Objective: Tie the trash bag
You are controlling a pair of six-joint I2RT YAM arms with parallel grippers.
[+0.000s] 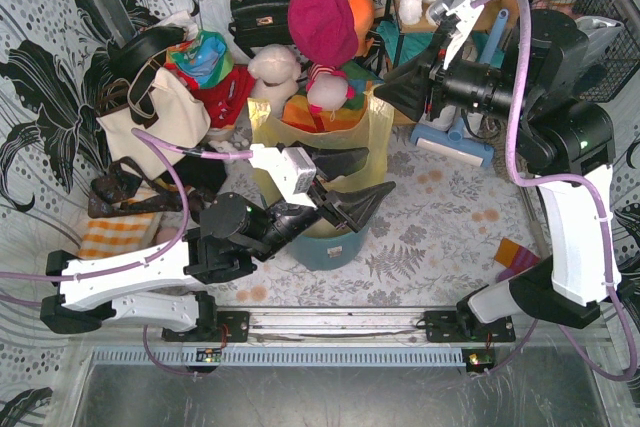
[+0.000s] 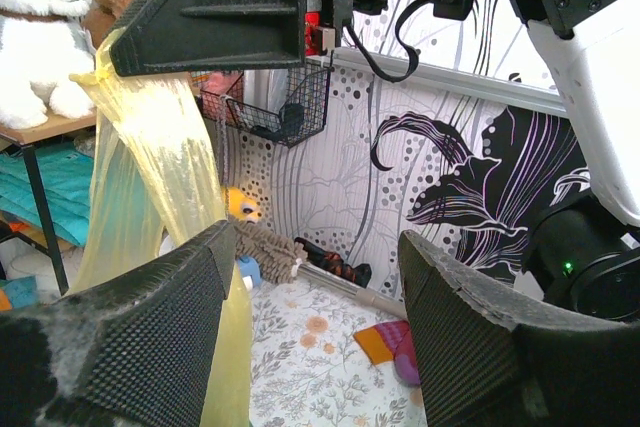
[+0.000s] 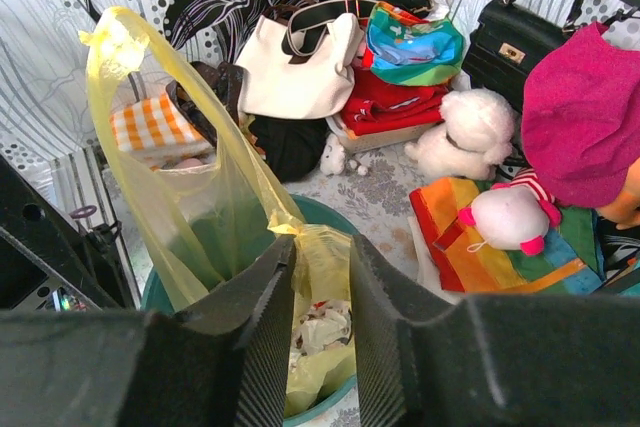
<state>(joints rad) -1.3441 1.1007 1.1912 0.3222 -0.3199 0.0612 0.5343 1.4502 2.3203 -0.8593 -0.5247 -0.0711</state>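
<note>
Centre frame, on the floral tabletop [image 1: 440, 237], we see trash bag [image 1: 262, 142] in half-hidden teal bin [image 1: 330, 247]; right gripper [image 1: 382, 93] clamps the bag, left gripper [image 1: 378, 175] spread apart.

**Bright, even light from overhead, with soft shadows and blur close to the lenses.**

In the top view the left arm's white shell [image 1: 120, 282] is almost washed out. The table [image 1: 440, 247] carries only faint, soft-edged shadows, and the near rail [image 1: 330, 325] bows slightly from lens distortion. Light passes through the trash bag [image 2: 160, 157], so it glows pale yellow. In the wrist views the fingers [image 2: 130, 327] of the left gripper [image 2: 315, 237] and those of the right gripper [image 3: 320, 247] are dark and soft near the lens, while things farther off are sharp.
</note>
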